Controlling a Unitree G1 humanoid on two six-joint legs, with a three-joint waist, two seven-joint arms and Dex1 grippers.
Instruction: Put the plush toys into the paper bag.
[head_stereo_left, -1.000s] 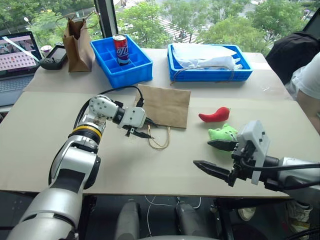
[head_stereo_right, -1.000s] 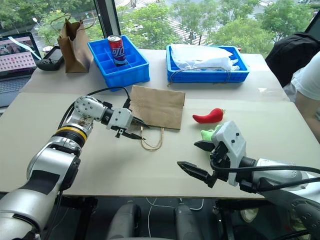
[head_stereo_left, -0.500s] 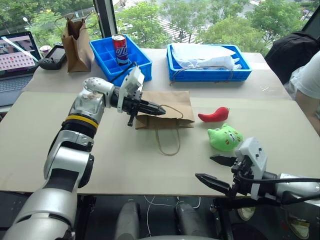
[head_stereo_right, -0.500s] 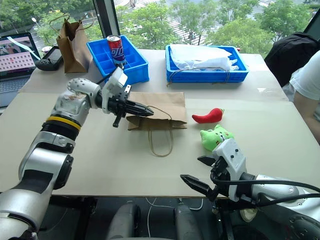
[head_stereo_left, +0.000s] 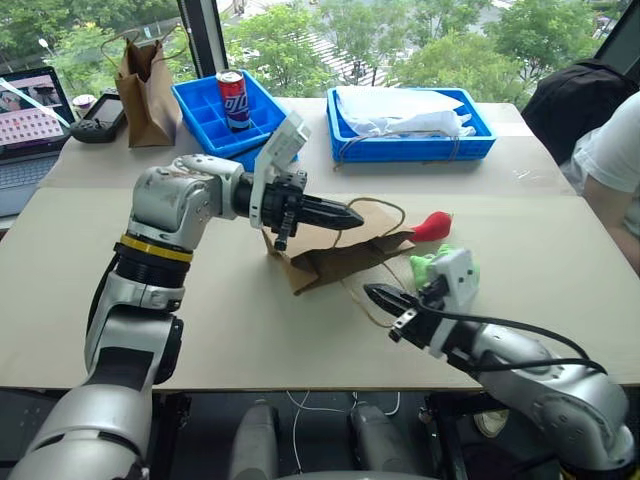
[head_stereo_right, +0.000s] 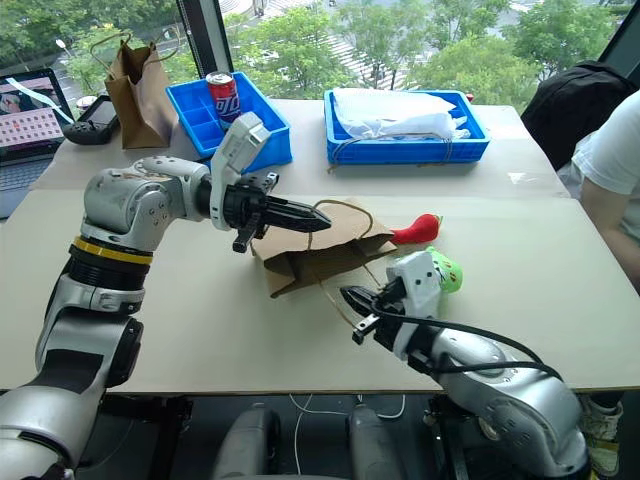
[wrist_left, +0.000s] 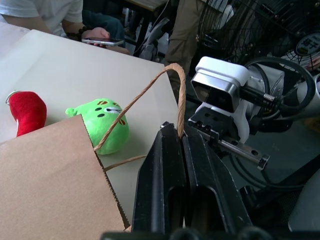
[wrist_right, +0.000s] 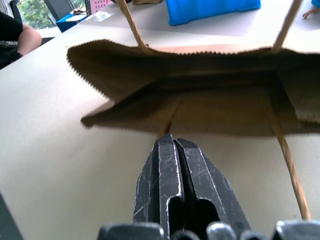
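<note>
Black fingers of the left gripper (head_stereo_left: 352, 213) were pressed together on one twine handle (wrist_left: 170, 82) of the paper bag (head_stereo_left: 335, 250), by which the bag's upper side was held up off the table (head_stereo_left: 200, 330) and its mouth was pulled partly open toward the robot. The right gripper (head_stereo_right: 352, 304) was seen just before that mouth, its fingers brought together, with nothing between them, and the lower handle (wrist_right: 168, 119) hanging loose beneath. The red chili toy (head_stereo_left: 432, 225) and the green toy (wrist_left: 104, 124) were lying on the table just beside the bag, still outside it. The bag was judged to be in the course of being opened. For that to be done well, the upper handle should be kept lifted and taut while the lower edge is held down, so that a wide, steady mouth is formed before either toy is fetched. A slack or slipped handle would probably let the mouth collapse.
</note>
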